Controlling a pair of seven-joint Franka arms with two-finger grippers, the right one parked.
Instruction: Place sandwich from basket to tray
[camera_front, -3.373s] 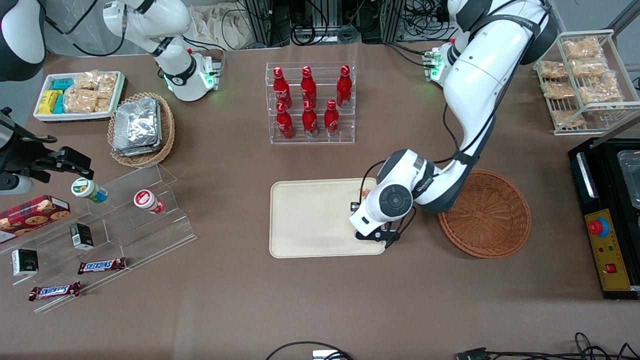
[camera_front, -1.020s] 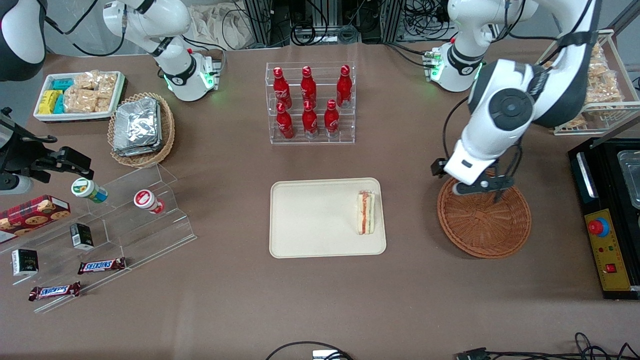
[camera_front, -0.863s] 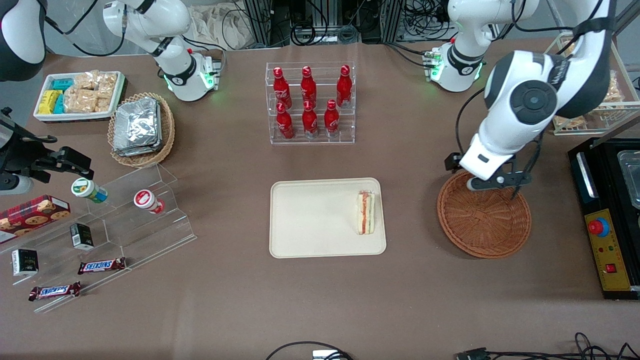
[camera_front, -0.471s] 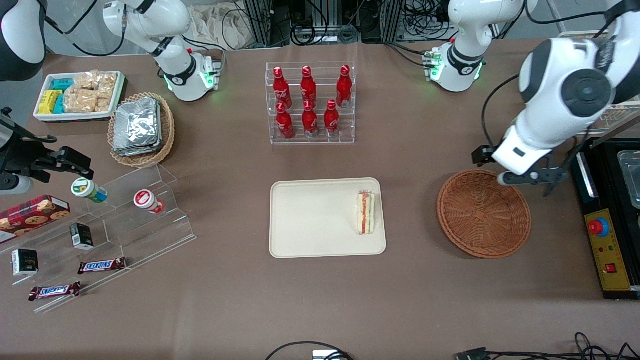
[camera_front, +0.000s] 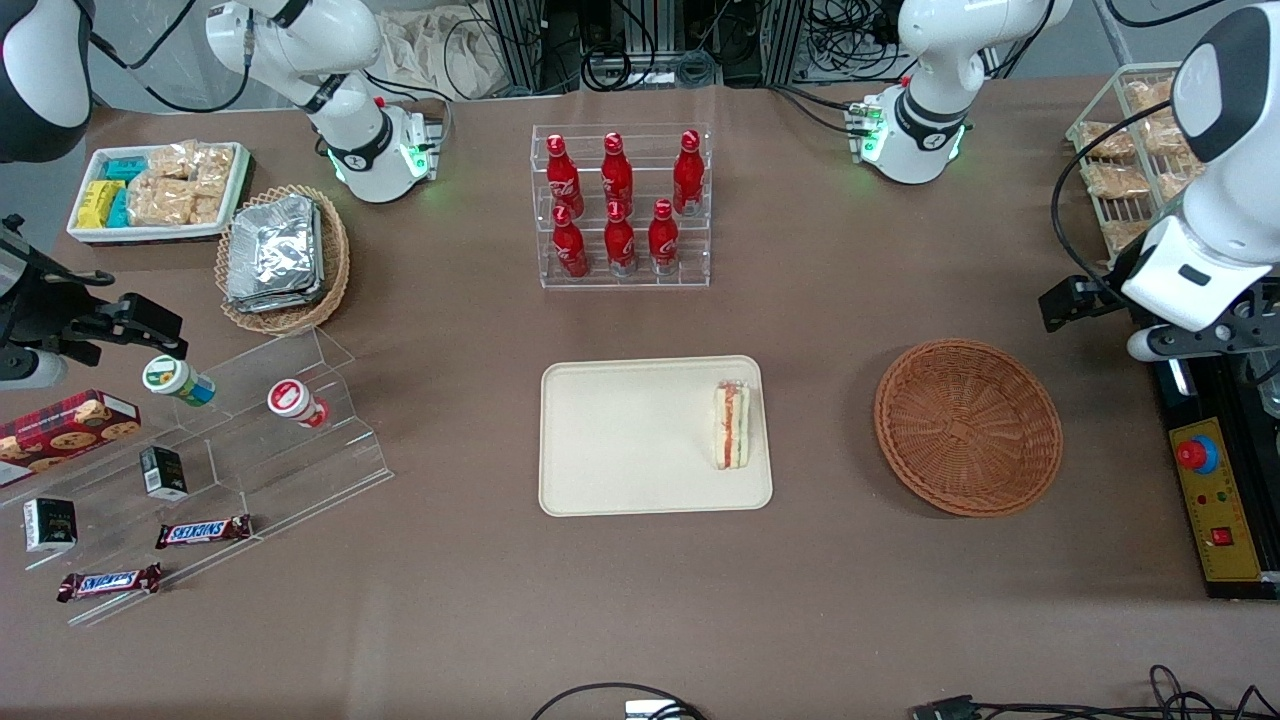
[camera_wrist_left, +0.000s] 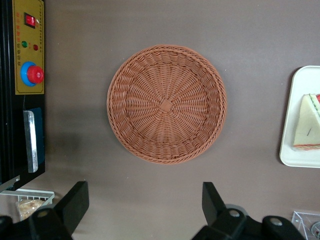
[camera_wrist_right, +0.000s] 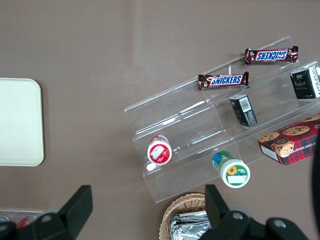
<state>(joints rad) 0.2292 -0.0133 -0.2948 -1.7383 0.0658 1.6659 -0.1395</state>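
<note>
Sandwich (camera_front: 732, 425): standing on its edge on the tray (camera_front: 620, 440), at the end nearest the basket (camera_front: 968, 427), so your placing looks done; basket holds nothing. Your gripper (camera_wrist_left: 145, 207): fingers wide apart, gripping nothing, raised above the table toward the working arm's end, well apart from both; probably retiring.

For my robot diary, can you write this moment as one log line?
sandwich: on tray | basket: empty | gripper: jaws open, high, near control box

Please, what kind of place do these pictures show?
Probably a robotics lab staged as a snack shop: a rack of red bottles, Snickers bars on clear steps, and a sandwich on a tray. The open claw hangs above the table.
</note>
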